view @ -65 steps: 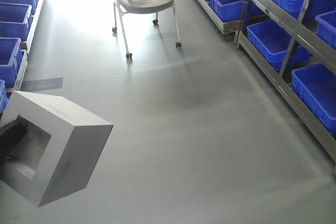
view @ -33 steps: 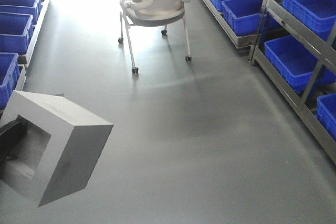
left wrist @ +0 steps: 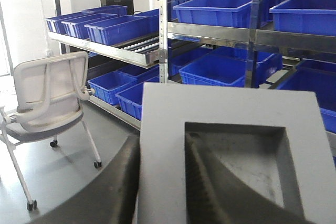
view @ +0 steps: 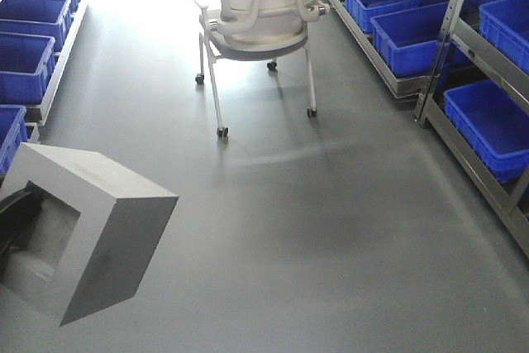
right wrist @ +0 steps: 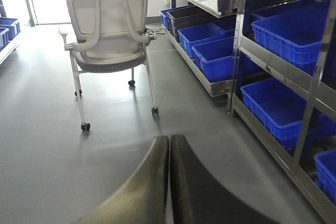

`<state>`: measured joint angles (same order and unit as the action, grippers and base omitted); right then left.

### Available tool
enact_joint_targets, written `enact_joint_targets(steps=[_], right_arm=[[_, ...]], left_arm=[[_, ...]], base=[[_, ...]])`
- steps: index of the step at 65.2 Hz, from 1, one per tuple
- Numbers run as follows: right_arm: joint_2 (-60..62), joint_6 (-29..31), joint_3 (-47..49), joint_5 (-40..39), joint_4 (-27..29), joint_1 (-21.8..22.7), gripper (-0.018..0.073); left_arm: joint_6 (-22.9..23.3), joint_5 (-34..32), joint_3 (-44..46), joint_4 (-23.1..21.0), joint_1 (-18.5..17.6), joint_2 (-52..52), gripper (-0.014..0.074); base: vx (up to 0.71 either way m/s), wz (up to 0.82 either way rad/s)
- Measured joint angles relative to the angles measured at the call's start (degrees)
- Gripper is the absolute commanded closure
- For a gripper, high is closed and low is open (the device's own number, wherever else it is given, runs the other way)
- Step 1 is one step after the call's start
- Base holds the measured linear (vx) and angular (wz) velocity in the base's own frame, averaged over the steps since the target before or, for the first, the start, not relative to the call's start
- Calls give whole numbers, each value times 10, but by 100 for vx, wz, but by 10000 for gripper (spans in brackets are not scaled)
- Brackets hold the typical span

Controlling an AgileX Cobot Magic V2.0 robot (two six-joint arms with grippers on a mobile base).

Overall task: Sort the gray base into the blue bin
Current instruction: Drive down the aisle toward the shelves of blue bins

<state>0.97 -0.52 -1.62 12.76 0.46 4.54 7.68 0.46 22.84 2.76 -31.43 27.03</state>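
The gray base point(view: 99, 221) hangs tilted above the floor point(view: 331, 245) at the lower left of my front view, its square recess facing left, toward the arm. On the left wrist camera I see the left end effector point(left wrist: 161, 139) clamped on one wall of the gray base point(left wrist: 226, 108): one dark finger point(left wrist: 210, 192) lies inside the recess and the other runs along the outer face, so the jaws are only as far apart as that wall is thick.

The right end effector point(right wrist: 169, 139) is closed with its two fingers pressed together, and it has hold of nothing. Below it I see only bare floor.

A white office chair point(view: 260, 6) stands ahead on its casters, well apart from the base. Metal racks point(view: 450, 39) run along both sides of the aisle. One blue bin point(view: 488, 121) sits on the low shelf at my right, and others like it fill the shelves around it.
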Motion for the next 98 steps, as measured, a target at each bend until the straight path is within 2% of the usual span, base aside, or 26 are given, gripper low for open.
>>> enact_joint_targets(steps=[98], right_arm=[[0,0,0,0,0,0,564]], left_arm=[[0,0,0,0,0,1,603]], base=[[36,6]])
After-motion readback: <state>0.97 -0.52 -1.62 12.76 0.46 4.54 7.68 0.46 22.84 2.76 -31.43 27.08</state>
